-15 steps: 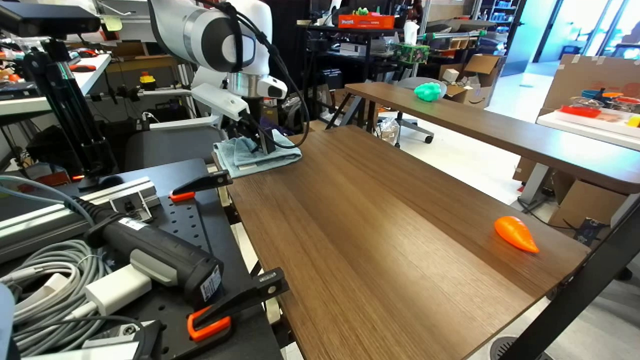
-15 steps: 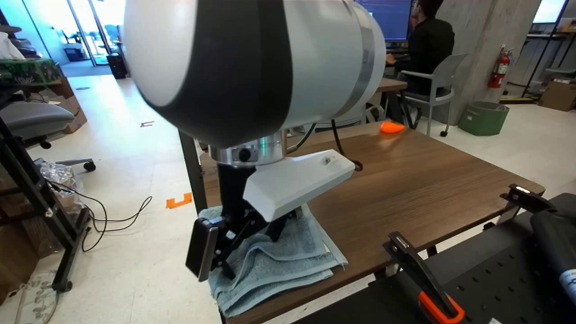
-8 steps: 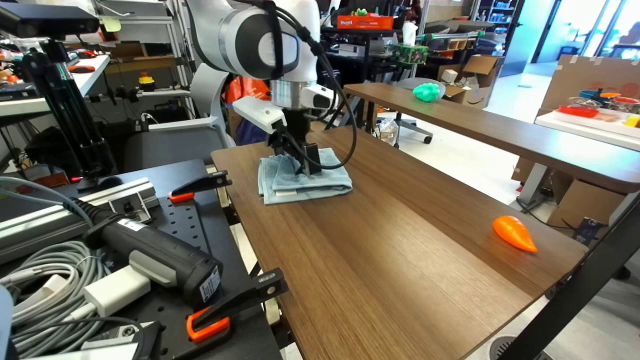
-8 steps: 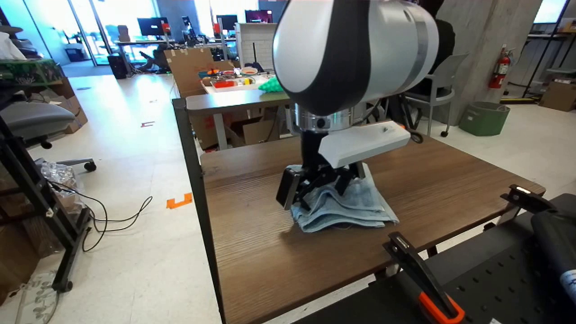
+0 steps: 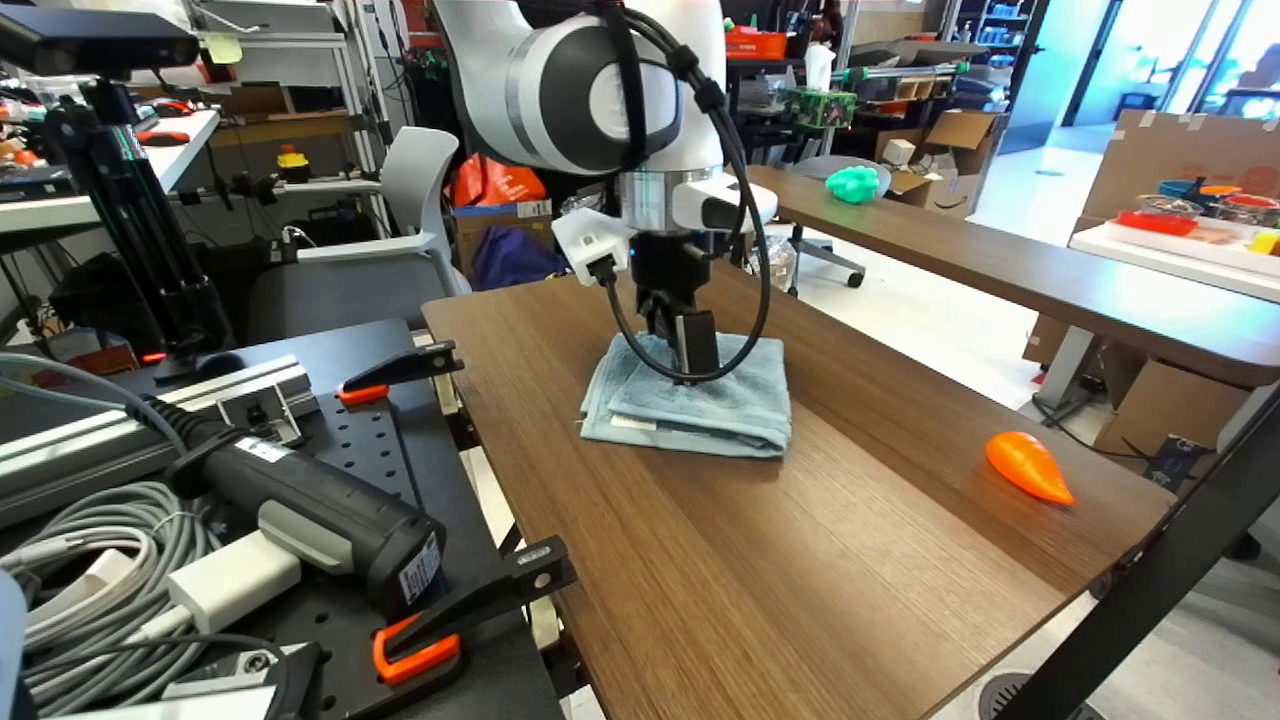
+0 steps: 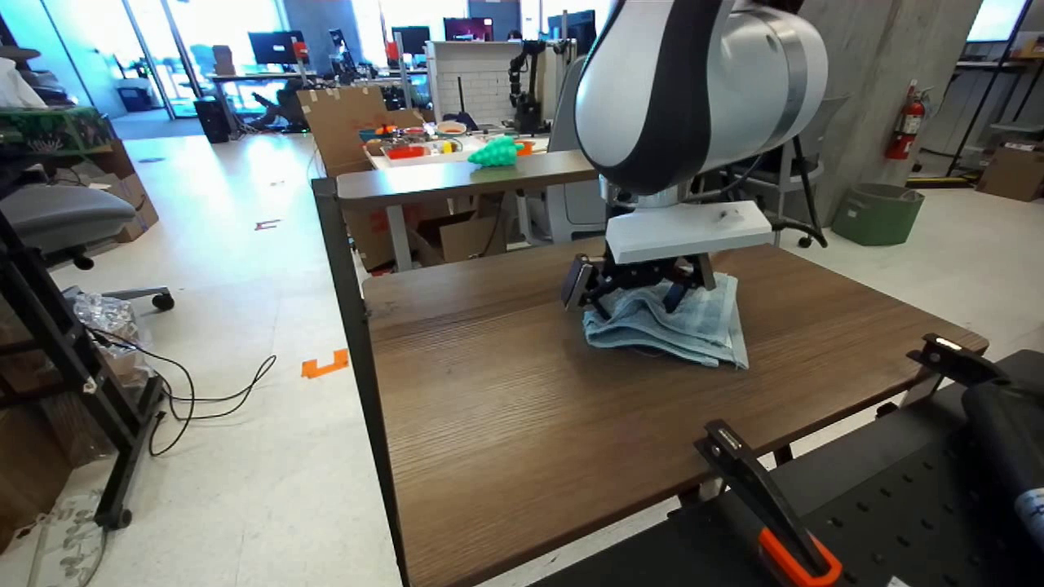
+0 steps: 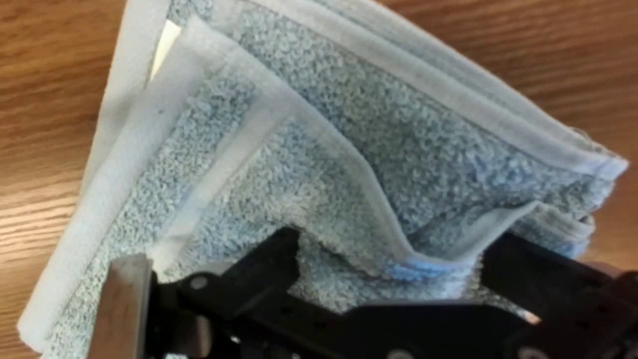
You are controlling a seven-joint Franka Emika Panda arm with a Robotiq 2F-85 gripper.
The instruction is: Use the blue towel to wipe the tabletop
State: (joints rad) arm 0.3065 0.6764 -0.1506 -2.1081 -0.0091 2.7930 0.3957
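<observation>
The blue towel [image 5: 745,405] lies folded and rumpled on the brown wood-grain tabletop [image 5: 800,560], some way in from its edges. The towel also shows in an exterior view [image 6: 711,326] and fills most of the wrist view [image 7: 349,99]. My gripper [image 6: 639,311] points down onto it. In the wrist view the fingers [image 7: 391,249] stand well apart, with a raised, bunched fold of towel between them touching both. The gripper is open around this fold. The fingertips are partly sunk in the cloth, and the towel's underside is hidden.
An orange object [image 5: 1030,467] lies near the tabletop's far-right end. Black clamps [image 5: 510,585] grip the long edge beside a black bench [image 5: 370,450] holding cables and a handheld tool. A black post [image 5: 1150,570] stands at one corner. A separate table [image 5: 960,250] bears a green object [image 5: 855,184].
My gripper and the towel have slid together from the tabletop's corner at its end edge inward toward its middle. The wrist and towel have turned noticeably. The orange object has not moved.
</observation>
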